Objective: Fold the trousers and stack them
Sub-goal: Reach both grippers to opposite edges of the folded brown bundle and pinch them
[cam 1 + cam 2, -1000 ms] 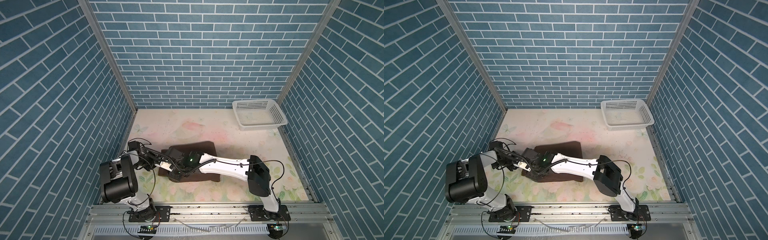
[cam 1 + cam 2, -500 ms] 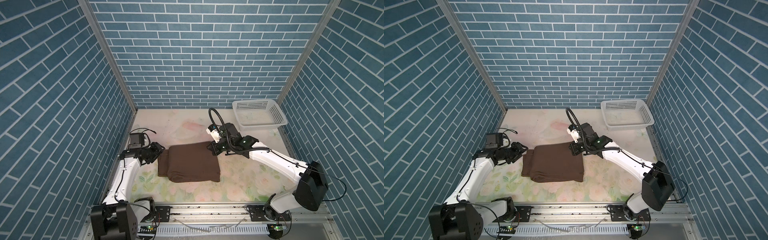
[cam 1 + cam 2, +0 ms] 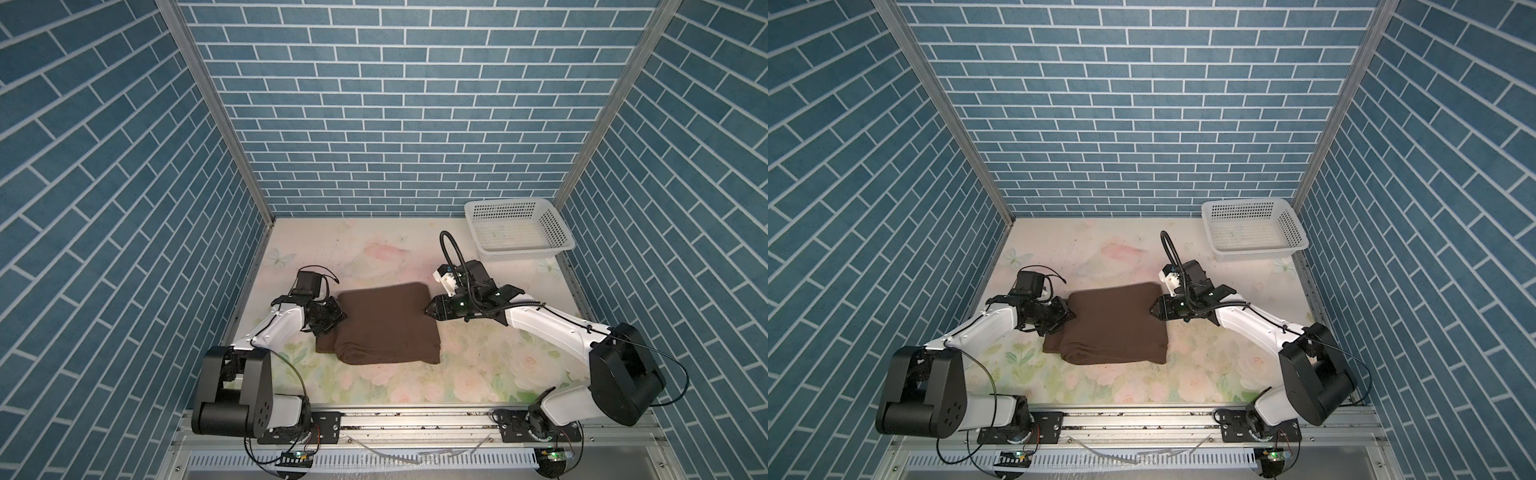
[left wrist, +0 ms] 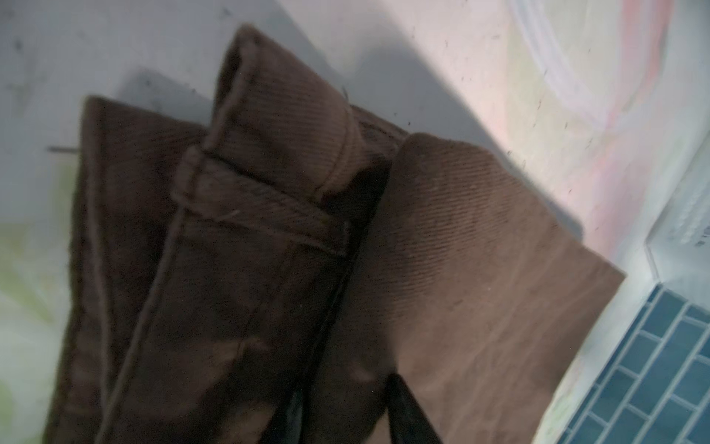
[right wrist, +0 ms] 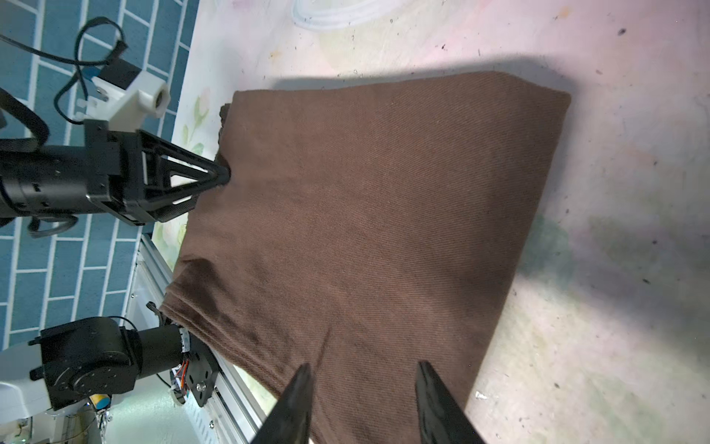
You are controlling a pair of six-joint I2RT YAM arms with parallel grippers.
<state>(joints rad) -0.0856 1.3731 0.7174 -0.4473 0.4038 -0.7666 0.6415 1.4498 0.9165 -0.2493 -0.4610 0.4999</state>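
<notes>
The trousers [image 3: 386, 324] lie folded into a flat brown rectangle on the floral table [image 3: 478, 374], left of centre and nearer its left edge. A white perforated basket [image 3: 523, 254] stands in the far right corner. The left gripper [image 3: 342, 316] is pinched narrow on the trousers' left edge. The right gripper [image 3: 427, 311] is half-wide over their right edge, holding nothing.

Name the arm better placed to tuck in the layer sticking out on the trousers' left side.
Left: the left tool sits at that edge of the trousers; the right tool is opposite.

Brown trousers [image 3: 386, 324] — folded flat rectangle
</notes>
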